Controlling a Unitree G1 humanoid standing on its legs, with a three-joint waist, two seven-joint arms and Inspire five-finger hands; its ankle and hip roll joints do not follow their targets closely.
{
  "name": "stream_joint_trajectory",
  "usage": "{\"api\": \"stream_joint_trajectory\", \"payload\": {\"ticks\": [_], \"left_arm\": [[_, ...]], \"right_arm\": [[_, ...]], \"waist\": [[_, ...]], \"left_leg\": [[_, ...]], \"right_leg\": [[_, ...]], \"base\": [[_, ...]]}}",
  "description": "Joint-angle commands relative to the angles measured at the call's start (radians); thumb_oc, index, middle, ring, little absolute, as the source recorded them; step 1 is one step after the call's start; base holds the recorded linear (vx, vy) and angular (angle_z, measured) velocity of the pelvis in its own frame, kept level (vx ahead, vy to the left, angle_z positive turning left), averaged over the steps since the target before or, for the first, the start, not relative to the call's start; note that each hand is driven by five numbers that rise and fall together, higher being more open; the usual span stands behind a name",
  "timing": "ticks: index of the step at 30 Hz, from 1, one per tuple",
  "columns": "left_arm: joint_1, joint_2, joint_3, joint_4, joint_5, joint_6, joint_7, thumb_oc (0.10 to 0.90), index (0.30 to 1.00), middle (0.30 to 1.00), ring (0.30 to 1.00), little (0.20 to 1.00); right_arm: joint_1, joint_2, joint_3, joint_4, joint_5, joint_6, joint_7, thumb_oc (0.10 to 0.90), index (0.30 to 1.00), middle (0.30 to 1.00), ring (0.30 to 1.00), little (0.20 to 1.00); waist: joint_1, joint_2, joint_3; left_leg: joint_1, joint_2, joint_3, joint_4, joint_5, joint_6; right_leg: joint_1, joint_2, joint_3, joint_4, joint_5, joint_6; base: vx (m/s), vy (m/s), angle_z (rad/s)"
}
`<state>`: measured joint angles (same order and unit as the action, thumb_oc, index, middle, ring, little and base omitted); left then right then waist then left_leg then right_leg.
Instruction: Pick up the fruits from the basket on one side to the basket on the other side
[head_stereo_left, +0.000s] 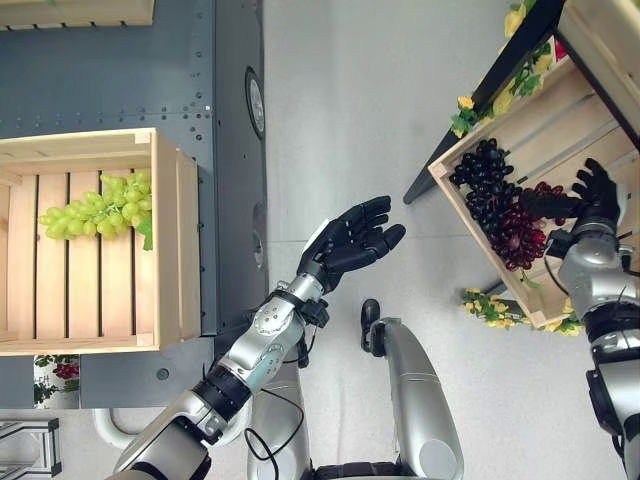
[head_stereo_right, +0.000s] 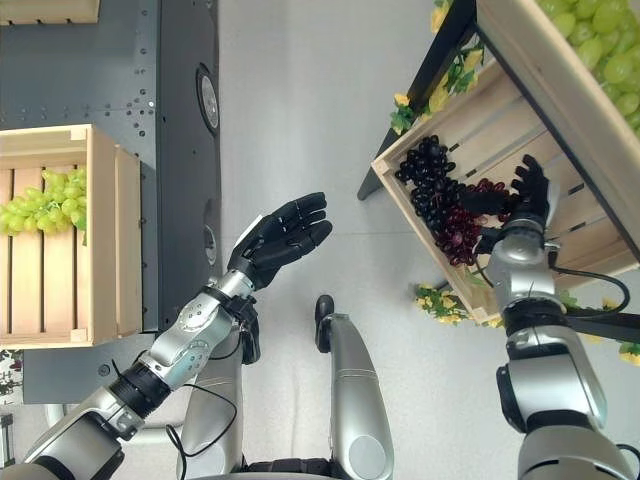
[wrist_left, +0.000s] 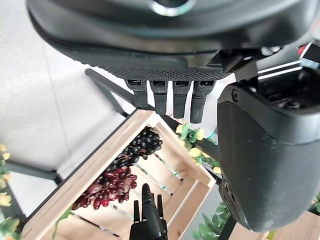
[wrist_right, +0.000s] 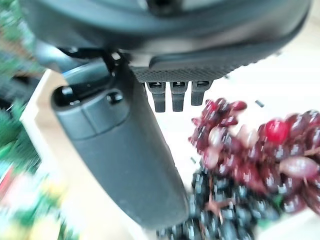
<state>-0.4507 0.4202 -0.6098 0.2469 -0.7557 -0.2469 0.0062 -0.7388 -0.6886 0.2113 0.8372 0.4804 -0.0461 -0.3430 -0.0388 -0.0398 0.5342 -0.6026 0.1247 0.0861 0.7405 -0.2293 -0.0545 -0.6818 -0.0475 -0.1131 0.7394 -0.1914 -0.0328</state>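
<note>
Right hand (head_stereo_right: 527, 195) reaching into the tilted wooden crate (head_stereo_left: 560, 125) on the right, fingers straight and spread above the fruit, closed on nothing; placed so as to come down on the red grapes (head_stereo_left: 520, 235) lying just beside the dark purple grapes (head_stereo_left: 485, 175) against the crate's lower wall, where the slope has let both bunches settle. Seen from the right wrist, fingers (wrist_right: 172, 95) hanging just short of the red bunch, apparently not yet touching. Left hand (head_stereo_left: 355, 240) held out mid-air between the two crates, palm inward and fingers relaxed, likely waiting to receive a bunch. Left crate (head_stereo_left: 170, 240) lying flat, already holding green grapes (head_stereo_left: 95, 212), probably the destination.
</note>
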Motion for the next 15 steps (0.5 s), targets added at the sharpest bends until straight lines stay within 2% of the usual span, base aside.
{"api": "stream_joint_trajectory", "payload": {"ticks": [1,4,5,7,12,13,15], "left_arm": [[-0.028,-0.064,0.015,-0.107,0.046,-0.069,-0.001,0.800,0.900,0.900,0.900,0.900],[-0.023,-0.066,0.019,-0.091,0.082,-0.039,0.051,0.800,0.900,0.900,0.900,0.900],[-0.020,-0.066,0.022,-0.071,0.128,0.002,0.115,0.800,0.900,0.900,0.900,0.900],[-0.020,-0.064,0.026,-0.054,0.144,0.022,0.143,0.800,0.900,0.900,0.900,0.900],[0.000,-0.059,0.053,-0.043,0.172,0.005,0.152,0.800,0.900,0.900,0.900,0.900],[0.001,-0.055,0.062,-0.047,0.203,-0.018,0.171,0.800,0.900,0.900,0.900,0.900],[0.003,-0.053,0.072,-0.053,0.258,-0.069,0.223,0.800,0.900,0.900,0.900,0.900]], "right_arm": [[0.002,-0.042,0.020,-0.093,-0.142,-0.138,-0.025,0.800,0.900,0.900,0.900,0.900],[0.019,-0.026,0.038,-0.121,-0.187,-0.153,-0.037,0.800,0.900,0.900,0.900,0.900],[0.028,-0.014,0.046,-0.140,-0.203,-0.157,-0.034,0.800,0.900,0.900,0.900,0.900],[0.034,-0.002,0.052,-0.154,-0.221,-0.162,-0.039,0.800,0.900,0.900,0.900,0.900],[0.067,0.033,0.058,-0.206,-0.264,-0.184,-0.053,0.800,0.900,0.900,0.900,0.900],[0.071,0.049,0.059,-0.221,-0.272,-0.190,-0.056,0.800,0.900,0.900,0.900,0.900],[0.077,0.058,0.059,-0.232,-0.282,-0.195,-0.046,0.800,0.900,0.900,0.900,0.900]], "waist": [[-0.033,0.020,-0.014],[-0.033,0.023,-0.014],[-0.033,0.026,-0.014],[-0.034,0.027,-0.014],[-0.033,0.038,-0.014],[-0.032,0.042,-0.014],[-0.030,0.046,-0.014]], "left_leg": [[0.086,-0.041,0.131,0.045,-0.014,0.103],[0.109,-0.042,0.134,0.032,-0.012,0.103],[0.136,-0.044,0.128,0.028,-0.029,0.096],[0.145,-0.046,0.130,0.025,-0.032,0.098],[0.164,-0.052,0.127,0.017,-0.027,0.098],[0.156,-0.051,0.131,0.009,0.000,0.104],[0.158,-0.053,0.126,0.007,0.007,0.103]], "right_leg": [[0.151,0.010,-0.021,-0.088,0.018,-0.022],[0.175,0.004,-0.025,-0.098,0.017,-0.021],[0.201,0.001,-0.024,-0.097,-0.001,-0.012],[0.210,-0.003,-0.025,-0.097,-0.002,-0.011],[0.233,-0.014,-0.032,-0.101,-0.008,-0.011],[0.228,-0.017,-0.034,-0.109,0.007,-0.021],[0.233,-0.020,-0.036,-0.110,0.006,-0.022]], "base": [[0.02,0.042,0.01],[0.03,0.029,0.02],[0.07,0.045,0.04],[0.04,0.031,0.04],[0.00,0.013,0.09],[-0.03,-0.001,0.17],[0.00,0.000,0.14]]}}
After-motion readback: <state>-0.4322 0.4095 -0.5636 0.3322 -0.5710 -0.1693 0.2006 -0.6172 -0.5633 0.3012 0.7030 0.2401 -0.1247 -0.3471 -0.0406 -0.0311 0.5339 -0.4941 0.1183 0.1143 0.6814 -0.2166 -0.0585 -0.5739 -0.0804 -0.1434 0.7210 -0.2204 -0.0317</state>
